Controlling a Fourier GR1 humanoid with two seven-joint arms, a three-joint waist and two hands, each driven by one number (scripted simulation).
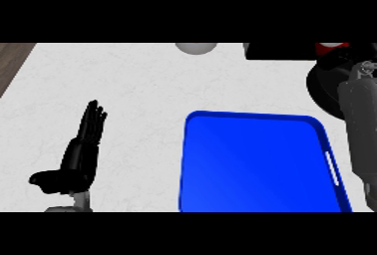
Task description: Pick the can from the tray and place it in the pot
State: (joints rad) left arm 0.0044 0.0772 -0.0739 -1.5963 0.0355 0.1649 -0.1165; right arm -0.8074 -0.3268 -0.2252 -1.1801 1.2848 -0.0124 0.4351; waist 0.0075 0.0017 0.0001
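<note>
Blue tray (254, 164) at five o'clock, left hand (77, 159) at eight with fingers straight together, right forearm (358, 124) masking the pot (320, 94) at two (right hand (343, 63) unreadable to me), red can (329, 46) above.

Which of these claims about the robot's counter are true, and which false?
1. The can sits on the blue tray. False: the blue tray is bare; the red can shows up by the pot.
2. The left hand is open, fingers straight. True.
3. The left hand touches the tray. False: it stands apart, over the white counter.
4. The right forearm stretches toward the pot. True.
</note>
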